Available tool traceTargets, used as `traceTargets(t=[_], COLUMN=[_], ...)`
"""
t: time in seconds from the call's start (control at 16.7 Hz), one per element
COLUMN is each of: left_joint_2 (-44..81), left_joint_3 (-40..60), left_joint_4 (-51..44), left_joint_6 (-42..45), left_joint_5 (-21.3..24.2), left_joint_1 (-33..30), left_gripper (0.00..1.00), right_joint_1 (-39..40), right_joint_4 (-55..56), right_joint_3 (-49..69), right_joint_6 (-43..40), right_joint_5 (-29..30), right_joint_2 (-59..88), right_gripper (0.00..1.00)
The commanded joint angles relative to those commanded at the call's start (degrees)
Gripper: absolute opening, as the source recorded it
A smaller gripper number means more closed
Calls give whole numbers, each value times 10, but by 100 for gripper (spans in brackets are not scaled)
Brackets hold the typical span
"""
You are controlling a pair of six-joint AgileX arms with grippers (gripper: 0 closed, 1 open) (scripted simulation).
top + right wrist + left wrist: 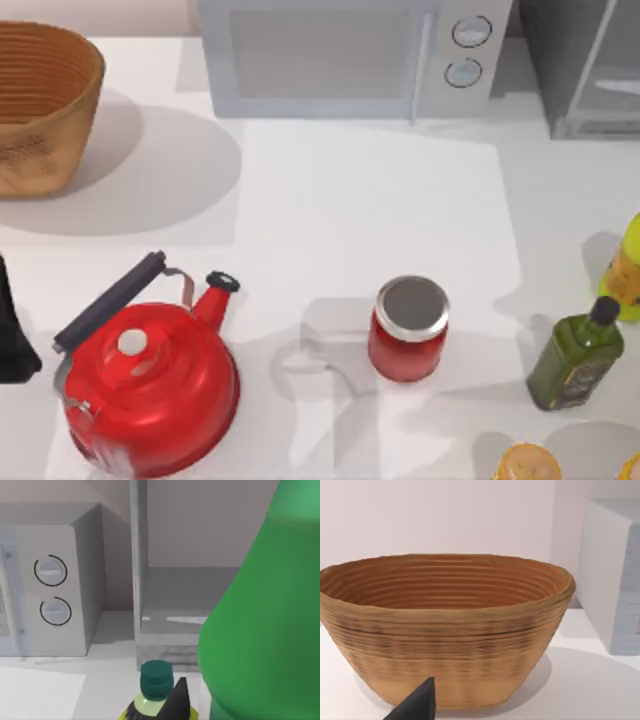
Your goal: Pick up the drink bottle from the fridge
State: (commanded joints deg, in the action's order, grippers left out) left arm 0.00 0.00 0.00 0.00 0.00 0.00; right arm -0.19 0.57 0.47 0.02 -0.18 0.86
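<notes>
Looming large in the right wrist view, the drink bottle (260,620) is showing as a bright green bulk in front of the fridge (190,595), whose open compartment is looking bare behind it. The right tool (175,700) is sitting just beside that green body, but I cannot tell whether it is wide, narrow or actually holding the bottle. The danger I am judging is a loose hold letting the bottle slide out, or a careless swing clipping the yellow-green bottle (156,690) standing right beneath, or the fridge's pale frame. The left tool (415,707) is idling near the basket (445,625) on the bench's left side, its state equally unclear.
</notes>
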Motion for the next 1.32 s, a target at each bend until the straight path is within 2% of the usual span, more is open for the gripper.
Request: traceTargets(t=[0.42,0.66,0.96,1.32], left_joint_2=[0,0,0,0], left_joint_3=[0,0,0,0], left_joint_4=[0,0,0,0], left_joint_6=[0,0,0,0], left_joint_5=[0,0,0,0], left_joint_1=[0,0,0,0], left_gripper=[100,100,100,100], right_joint_1=[0,34,130,277], right_joint_4=[-5,35,146,304], right_joint_3=[-4,34,139,287], right_joint_6=[1,1,6,23], right_joint_5=[1,33,130,281], right_joint_2=[-6,53,261,632], right_gripper=[0,0,0,0])
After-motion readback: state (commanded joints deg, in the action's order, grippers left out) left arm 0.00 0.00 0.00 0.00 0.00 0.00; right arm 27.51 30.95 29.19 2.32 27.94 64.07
